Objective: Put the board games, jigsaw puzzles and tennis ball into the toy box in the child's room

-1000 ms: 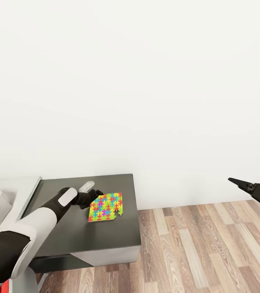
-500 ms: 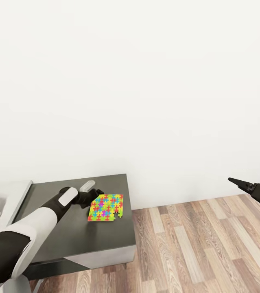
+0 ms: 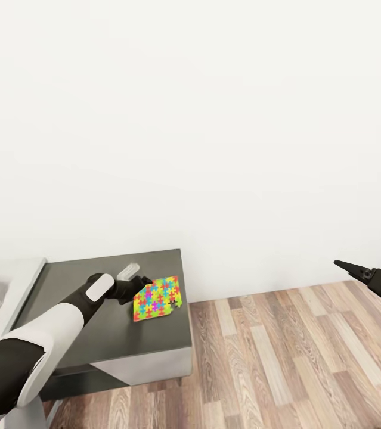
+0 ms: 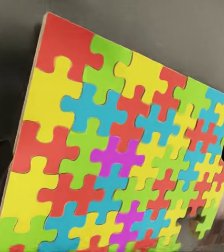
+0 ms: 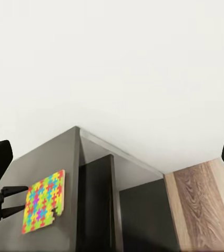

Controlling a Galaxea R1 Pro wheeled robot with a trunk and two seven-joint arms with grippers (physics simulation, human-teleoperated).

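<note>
Holding nothing; pushing 1 jigsaw puzzle (image 3: pixel 157 298) at its far-left edge, left gripper (image 3: pixel 136 288) has its jaws open against it, lower left of centre in the head view. Puzzle is tilted up off the dark grey table wing (image 3: pixel 118 333), near the wing's right edge. 1 piece missing near a corner in the left wrist view (image 4: pixel 117 157). Right gripper (image 3: pixel 348 268) sits at the right edge over the wood floor (image 3: pixel 297 357), well apart; jaw state: cannot tell. White wall (image 3: pixel 214 119) behind.
</note>
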